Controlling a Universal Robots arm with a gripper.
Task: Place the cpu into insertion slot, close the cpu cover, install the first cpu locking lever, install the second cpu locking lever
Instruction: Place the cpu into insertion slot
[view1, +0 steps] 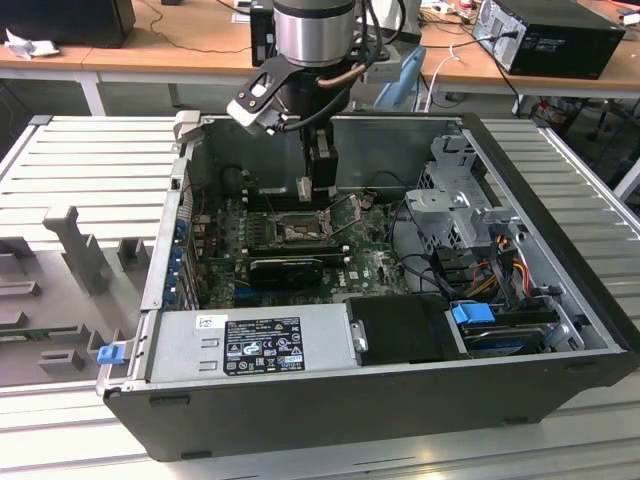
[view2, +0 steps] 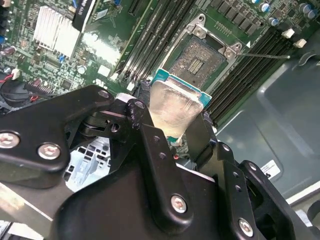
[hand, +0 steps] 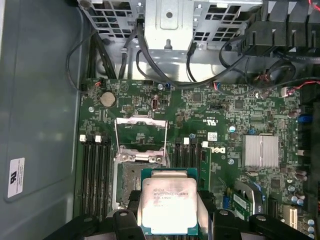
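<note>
One cpu (view2: 172, 105) is pinched between the two fingers (view2: 150, 144), held clear of the open socket (hand: 128, 182).
The fingers clamp opposite edges of the cpu, and its pale face shows bare between them in both wrist views. The single socket lies uncovered just beyond the fingertips. Its one cpu cover (hand: 140, 120) is swung up past it. Two banks of memory slots (hand: 95, 175) crowd the socket's sides, with the case wall (hand: 40, 125) beside one bank.

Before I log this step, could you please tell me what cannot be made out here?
First wrist view: the cpu hides part of the insertion slot; the fingers cover its side edges.
Second wrist view: the fingers hide the cpu's gripped end.
Exterior view: the insertion slot is too small for detail.
</note>
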